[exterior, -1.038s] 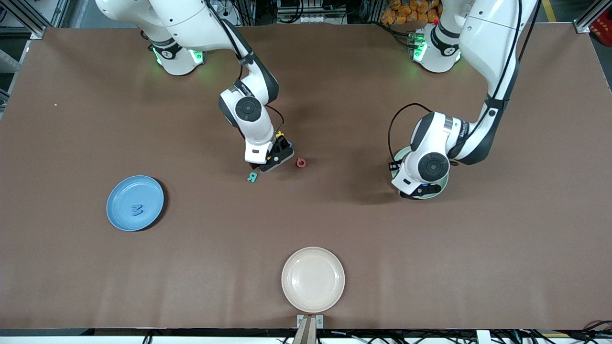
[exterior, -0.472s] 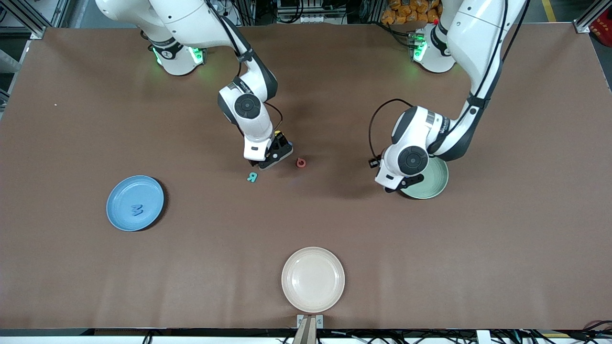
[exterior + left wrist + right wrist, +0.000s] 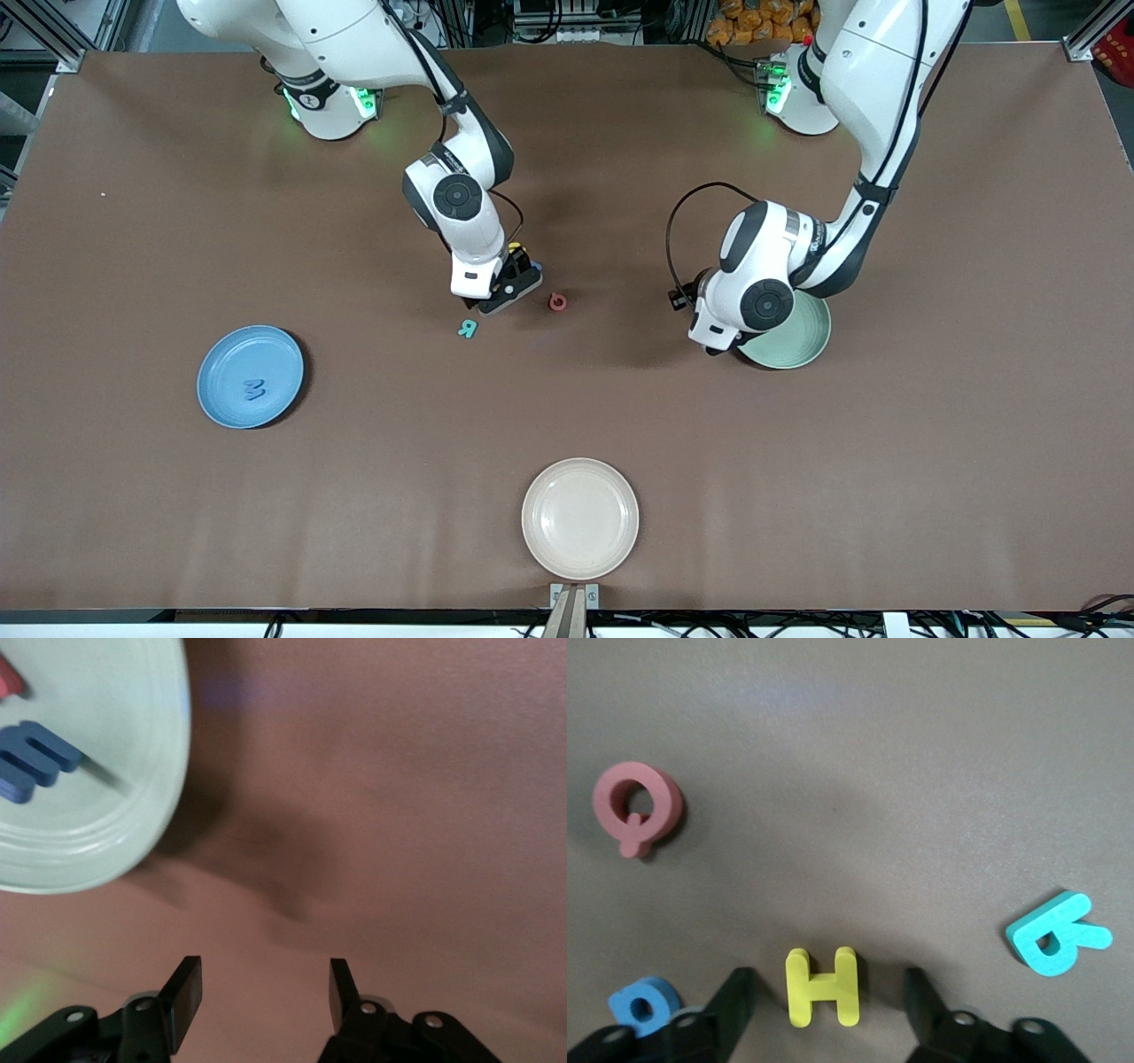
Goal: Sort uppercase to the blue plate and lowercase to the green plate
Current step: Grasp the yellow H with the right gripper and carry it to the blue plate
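I take the big pieces first. The blue plate (image 3: 250,377) sits toward the right arm's end of the table with the blue M (image 3: 255,389) already lying in it. The green plate (image 3: 791,335) is toward the left arm's end, partly under the left arm's wrist; in my left wrist view it holds a blue m (image 3: 31,759) and a sliver of something red, which I take for the w, though too little shows to be sure. A cream plate (image 3: 579,518) lies nearest the front camera, unused.

The left gripper (image 3: 264,992) hangs just beside the green plate's rim over bare table, fingers parted and holding nothing.

The right gripper (image 3: 824,997) is down at the table, straddling the yellow H (image 3: 823,986). Its fingers stand either side of the letter with gaps showing, so I judge it not yet gripped. The teal R (image 3: 1057,934), red Q (image 3: 636,806) and a small blue a (image 3: 645,1005) lie close around it.

These letters look like thick foam: light, soft, a little springy, not fragile. I would pinch the H across its two uprights, low against the table, gently enough that it does not squash or tilt out.
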`<state>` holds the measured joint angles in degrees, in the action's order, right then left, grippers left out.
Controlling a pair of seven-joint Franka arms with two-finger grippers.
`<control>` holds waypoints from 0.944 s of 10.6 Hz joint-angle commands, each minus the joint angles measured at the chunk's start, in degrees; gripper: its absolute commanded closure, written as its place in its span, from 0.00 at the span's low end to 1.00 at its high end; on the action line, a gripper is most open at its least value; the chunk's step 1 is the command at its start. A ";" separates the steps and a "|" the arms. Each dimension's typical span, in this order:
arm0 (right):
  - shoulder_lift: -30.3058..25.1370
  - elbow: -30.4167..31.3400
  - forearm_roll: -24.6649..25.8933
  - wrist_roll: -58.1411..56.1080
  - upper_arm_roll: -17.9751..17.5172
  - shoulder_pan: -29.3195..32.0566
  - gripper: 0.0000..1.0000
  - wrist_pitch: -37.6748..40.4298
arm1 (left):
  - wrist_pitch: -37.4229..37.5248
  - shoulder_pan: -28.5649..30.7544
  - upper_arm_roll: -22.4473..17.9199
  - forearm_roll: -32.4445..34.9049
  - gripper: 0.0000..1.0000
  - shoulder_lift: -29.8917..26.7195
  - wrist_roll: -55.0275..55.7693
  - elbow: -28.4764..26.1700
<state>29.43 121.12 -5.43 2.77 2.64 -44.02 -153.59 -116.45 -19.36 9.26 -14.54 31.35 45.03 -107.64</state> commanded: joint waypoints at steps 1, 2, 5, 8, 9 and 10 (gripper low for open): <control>-1.05 1.67 -0.37 -0.65 0.09 -0.36 1.00 -0.31 | -0.01 0.02 0.15 -4.51 0.34 -0.06 1.55 1.29; -1.22 1.49 -0.11 -0.92 0.18 -0.19 1.00 -0.04 | 0.17 0.11 0.15 -6.01 0.34 -0.06 2.16 1.29; -2.36 0.70 -0.02 -0.92 2.62 0.16 1.00 0.48 | 1.04 0.28 0.15 -9.35 0.34 -0.06 7.86 0.77; -4.12 -4.37 -0.02 -0.83 9.30 0.25 1.00 9.59 | 1.05 -0.50 0.15 -13.49 0.34 0.02 12.61 1.12; -4.12 -7.44 0.07 -0.92 12.10 0.25 1.00 14.85 | 0.96 -1.12 0.15 -14.02 0.34 0.02 14.54 1.29; -4.04 -9.48 0.07 -1.01 14.83 0.25 1.00 18.47 | 0.96 -1.91 0.15 -15.07 0.35 0.11 15.78 1.29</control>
<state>25.97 113.39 -5.42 2.22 15.53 -43.70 -138.47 -116.07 -20.31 9.49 -27.86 31.52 58.68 -106.71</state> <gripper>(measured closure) 0.665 0.344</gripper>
